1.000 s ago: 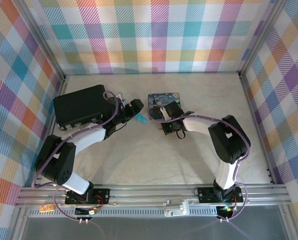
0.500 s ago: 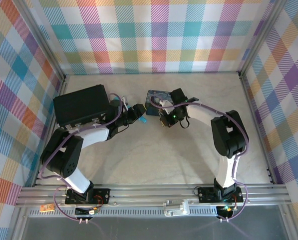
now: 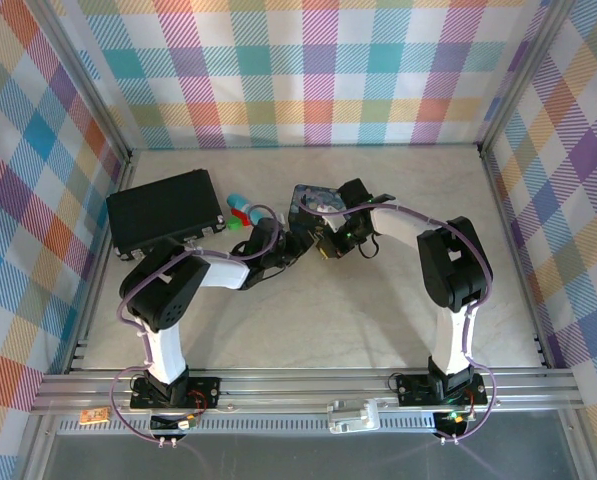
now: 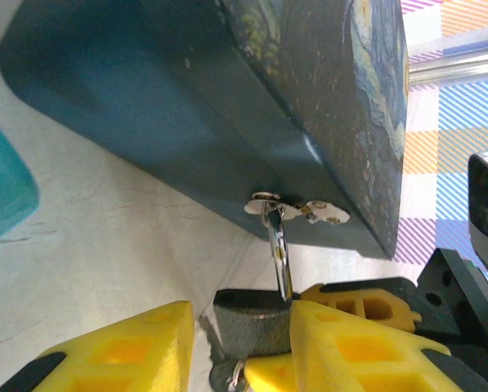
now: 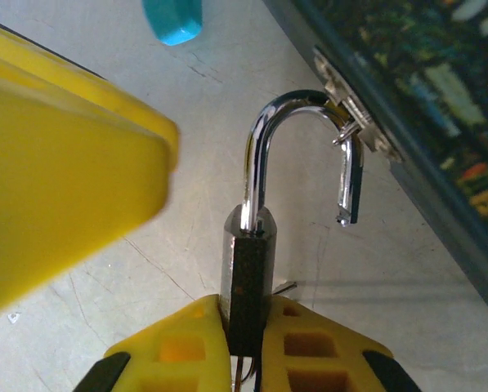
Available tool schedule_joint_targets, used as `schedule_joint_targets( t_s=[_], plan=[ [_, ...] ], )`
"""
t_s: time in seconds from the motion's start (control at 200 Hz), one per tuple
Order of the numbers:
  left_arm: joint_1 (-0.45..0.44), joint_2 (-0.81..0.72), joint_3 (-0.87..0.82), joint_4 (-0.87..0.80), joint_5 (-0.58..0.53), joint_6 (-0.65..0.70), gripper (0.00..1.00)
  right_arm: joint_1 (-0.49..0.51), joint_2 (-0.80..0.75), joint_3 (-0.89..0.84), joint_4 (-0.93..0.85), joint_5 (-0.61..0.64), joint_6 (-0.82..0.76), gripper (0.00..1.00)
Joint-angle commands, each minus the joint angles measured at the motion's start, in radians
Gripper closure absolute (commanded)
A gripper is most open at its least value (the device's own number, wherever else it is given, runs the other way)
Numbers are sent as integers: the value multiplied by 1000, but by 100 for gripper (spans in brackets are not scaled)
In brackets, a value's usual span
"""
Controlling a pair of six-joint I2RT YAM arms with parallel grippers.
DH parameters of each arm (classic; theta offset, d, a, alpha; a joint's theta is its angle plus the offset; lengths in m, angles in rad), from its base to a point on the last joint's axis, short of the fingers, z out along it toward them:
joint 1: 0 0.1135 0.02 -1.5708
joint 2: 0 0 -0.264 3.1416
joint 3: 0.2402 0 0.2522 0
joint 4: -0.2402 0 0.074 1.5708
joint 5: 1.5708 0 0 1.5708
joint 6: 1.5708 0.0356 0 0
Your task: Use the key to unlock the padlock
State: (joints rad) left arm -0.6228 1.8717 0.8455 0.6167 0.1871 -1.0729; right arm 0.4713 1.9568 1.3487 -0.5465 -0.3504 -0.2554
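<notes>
Yellow-fingered right gripper (image 5: 245,320) clamped tight on small dark padlock with silver U-shackle (image 5: 245,261), right arm bent in from right. Shackle open, free end out of body, looped through metal hasp (image 5: 350,102) of blue painted tin box (image 5: 427,82). Left arm reaches low from left, elbow bent. Left gripper (image 4: 235,355) part-open, fingertips short of padlock body, nothing between them. Cyan stick (image 3: 240,203) and black box (image 3: 166,210) behind left arm.

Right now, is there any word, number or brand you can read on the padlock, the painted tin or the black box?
padlock: no lettering on the part of the dark body that shows.
painted tin: swirly picture only, no words.
black box: any marking is too small to read from above.
Nothing readable.
</notes>
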Motion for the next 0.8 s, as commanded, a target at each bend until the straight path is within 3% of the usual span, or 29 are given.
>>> schedule_joint_targets(
  t_s=[0.0, 0.21, 0.75, 0.795],
  plan=[
    [-15, 33, 44, 85, -59, -45, 63, -2, 2, 23, 1, -60, -12, 100],
    [-26, 89, 112, 77, -62, -50, 61, -3, 7, 24, 4, -73, -6, 100],
    [-28, 137, 111, 84, -59, -58, 100, -13, -16, 20, 18, -72, 34, 100],
    [-29, 138, 107, 90, -61, -57, 100, -14, -33, 18, 24, -25, 95, 92]
  ],
)
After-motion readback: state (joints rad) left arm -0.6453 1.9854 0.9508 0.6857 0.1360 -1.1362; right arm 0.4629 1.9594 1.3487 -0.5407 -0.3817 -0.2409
